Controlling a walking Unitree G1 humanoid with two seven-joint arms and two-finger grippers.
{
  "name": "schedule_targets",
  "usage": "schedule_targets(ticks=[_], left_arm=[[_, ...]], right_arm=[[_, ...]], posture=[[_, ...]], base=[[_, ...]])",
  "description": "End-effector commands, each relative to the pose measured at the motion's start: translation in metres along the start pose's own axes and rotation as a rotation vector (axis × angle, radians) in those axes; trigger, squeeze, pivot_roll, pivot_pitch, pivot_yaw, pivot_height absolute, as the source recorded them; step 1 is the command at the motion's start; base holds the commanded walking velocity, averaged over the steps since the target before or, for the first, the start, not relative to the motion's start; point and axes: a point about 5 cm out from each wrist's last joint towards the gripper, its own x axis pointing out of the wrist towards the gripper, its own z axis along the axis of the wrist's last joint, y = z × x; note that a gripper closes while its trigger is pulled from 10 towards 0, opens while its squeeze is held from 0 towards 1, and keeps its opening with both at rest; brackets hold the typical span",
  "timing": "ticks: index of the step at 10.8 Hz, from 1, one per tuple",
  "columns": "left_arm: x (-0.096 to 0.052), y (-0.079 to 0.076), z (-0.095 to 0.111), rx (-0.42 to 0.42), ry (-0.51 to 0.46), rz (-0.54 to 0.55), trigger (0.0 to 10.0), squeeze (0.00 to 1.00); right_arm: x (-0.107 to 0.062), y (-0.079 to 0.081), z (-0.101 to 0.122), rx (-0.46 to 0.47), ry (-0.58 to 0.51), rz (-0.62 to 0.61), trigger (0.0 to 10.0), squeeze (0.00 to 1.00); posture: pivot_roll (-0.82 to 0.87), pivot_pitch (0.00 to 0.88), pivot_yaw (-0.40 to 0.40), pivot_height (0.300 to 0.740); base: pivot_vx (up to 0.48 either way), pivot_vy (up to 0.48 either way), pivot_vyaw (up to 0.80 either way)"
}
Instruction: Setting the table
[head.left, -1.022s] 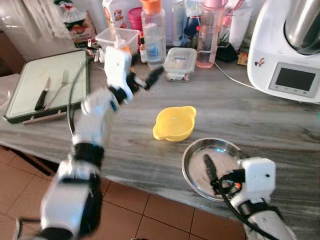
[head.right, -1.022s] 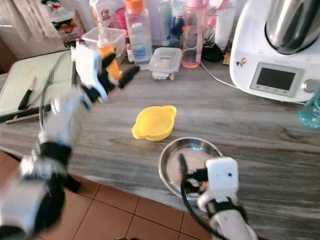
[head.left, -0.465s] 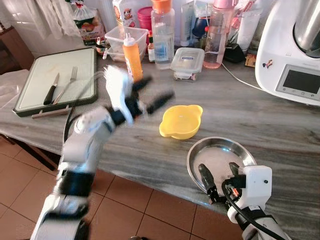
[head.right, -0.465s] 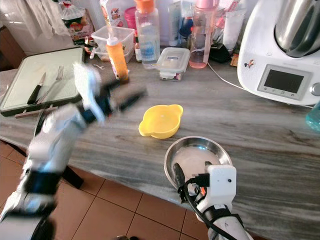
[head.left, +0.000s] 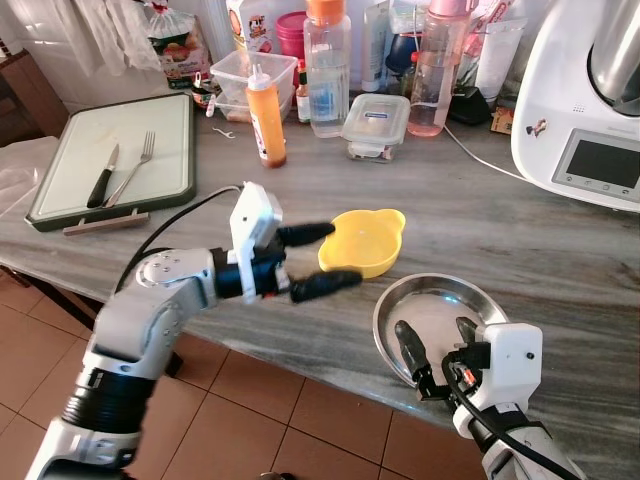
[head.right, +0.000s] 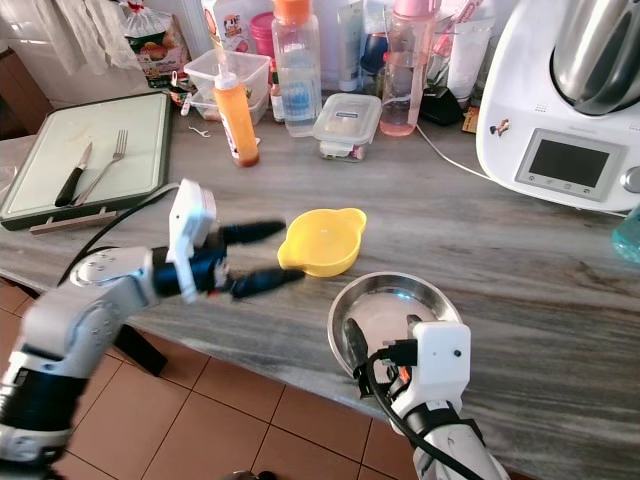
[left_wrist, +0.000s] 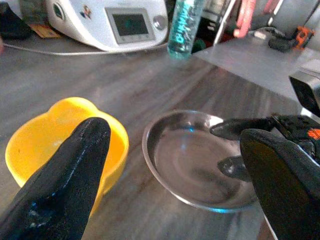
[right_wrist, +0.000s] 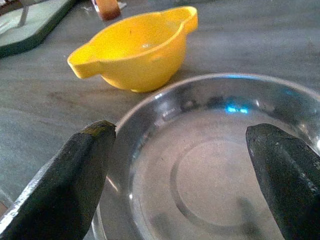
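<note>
In the left eye view, the left pincer (head.left: 318, 258) reached in wide open and empty just at nine o'clock of the yellow bowl (head.left: 362, 242), which sat on the grey marbled surface (head.left: 500, 230) with the steel plate (head.left: 440, 325) close by at its five o'clock. The right pincer (head.left: 433, 352) hung spread apart at the plate's near rim, gripping nothing. In the right wrist view both black fingers (right_wrist: 70, 185) flanked the plate (right_wrist: 210, 165), the bowl (right_wrist: 135, 50) beyond it.
</note>
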Motion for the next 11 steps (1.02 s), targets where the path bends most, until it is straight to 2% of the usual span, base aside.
schedule_targets(ticks=[1,4,6,11], left_arm=[[-0.002,-0.006,0.000,0.012,0.037,-0.055,10.0,0.00],[-0.011,-0.013,-0.013,0.037,0.190,-0.156,10.0,0.00],[-0.010,-0.017,-0.015,0.047,0.206,-0.176,10.0,0.00],[-0.011,-0.016,-0.013,0.070,0.229,-0.177,10.0,0.00]], right_arm=[[-0.001,0.000,-0.004,0.005,0.024,-0.005,10.0,0.00],[0.009,0.000,-0.005,0.036,0.018,-0.008,10.0,0.00],[0.021,0.001,-0.007,0.084,0.009,0.003,10.0,0.00],[0.040,0.003,-0.013,0.116,0.011,0.021,10.0,0.00]], posture=[[0.01,0.107,0.058,0.740],[0.02,0.110,0.061,0.740],[0.02,0.114,0.061,0.740],[0.04,0.128,0.066,0.740]], base=[[0.000,0.000,0.00],[0.000,0.000,0.00],[0.000,0.000,0.00],[0.000,0.000,0.00]])
